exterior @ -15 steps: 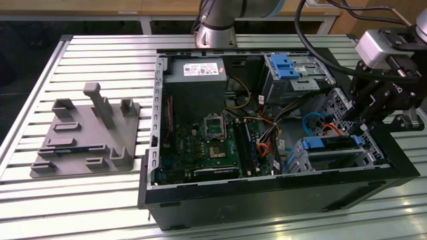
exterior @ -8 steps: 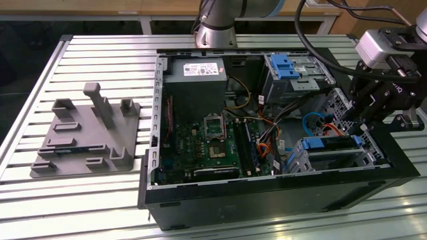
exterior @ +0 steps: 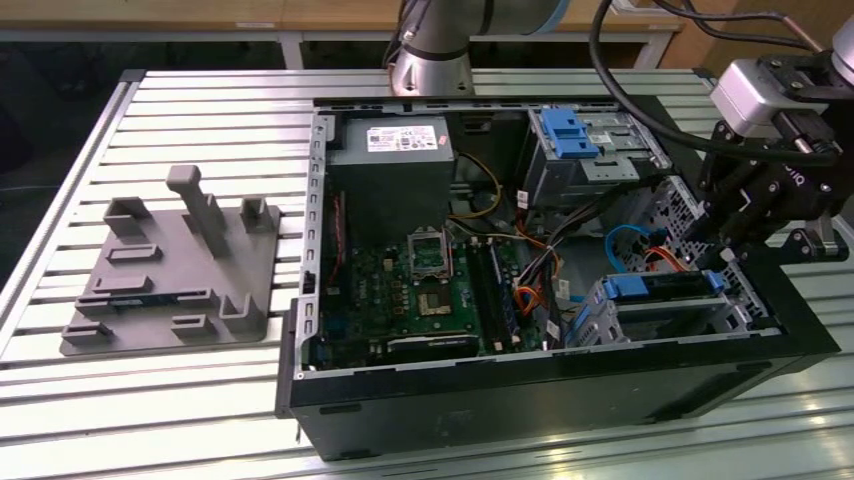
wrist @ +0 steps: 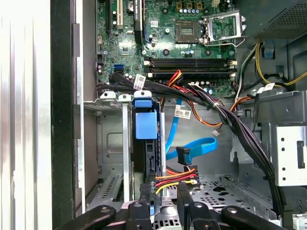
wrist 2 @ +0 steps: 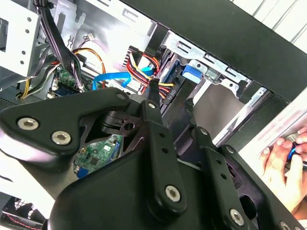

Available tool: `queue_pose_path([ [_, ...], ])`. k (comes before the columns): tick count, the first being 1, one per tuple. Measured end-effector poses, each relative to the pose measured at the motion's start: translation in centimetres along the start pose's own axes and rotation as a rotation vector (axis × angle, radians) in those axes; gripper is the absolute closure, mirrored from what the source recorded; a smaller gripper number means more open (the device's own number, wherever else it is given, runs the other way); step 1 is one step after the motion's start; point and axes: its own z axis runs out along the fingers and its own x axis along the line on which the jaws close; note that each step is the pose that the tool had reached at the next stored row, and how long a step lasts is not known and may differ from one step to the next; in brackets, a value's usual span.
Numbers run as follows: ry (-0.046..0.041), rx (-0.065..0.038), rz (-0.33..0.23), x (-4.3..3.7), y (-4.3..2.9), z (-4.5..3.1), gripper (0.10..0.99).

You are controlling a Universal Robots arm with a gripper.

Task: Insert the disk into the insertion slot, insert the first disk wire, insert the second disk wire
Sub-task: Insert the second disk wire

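The disk (exterior: 663, 287), grey in its bright blue caddy, sits inside the insertion slot (exterior: 598, 318), a silver cage at the near right corner of the open computer case. In the first wrist view the caddy (wrist: 146, 125) stands edge-on in the cage (wrist: 112, 143). My gripper (exterior: 731, 248) hangs just above the case's right side, behind the cage. Its fingers stand apart in both wrist views (wrist 2: 171, 94) (wrist: 164, 196). Just beyond the fingertips lies a red, yellow and black wire bundle (wrist: 176, 176). A blue flat cable with a black plug (wrist: 184, 155) hangs loose beside it.
A taller grey bay with a blue tab (exterior: 571, 132) stands at the back of the case, with the motherboard (exterior: 427, 290) and power supply (exterior: 390, 140) towards the exterior view's left. A grey fixture (exterior: 174, 270) lies on the slatted table. A person's hand (wrist 2: 283, 160) is beyond the case wall.
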Motion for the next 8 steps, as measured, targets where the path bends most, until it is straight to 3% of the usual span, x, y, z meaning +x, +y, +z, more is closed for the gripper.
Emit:
queue_pose_path([
  [2,0.0026,0.0,0.0,-0.11,0.01,-0.06,0.729],
  [5,0.0267,0.001,0.001,-0.78,0.04,-0.28,0.729],
  [8,0.0432,0.002,0.002,-1.65,0.09,-0.43,0.729],
])
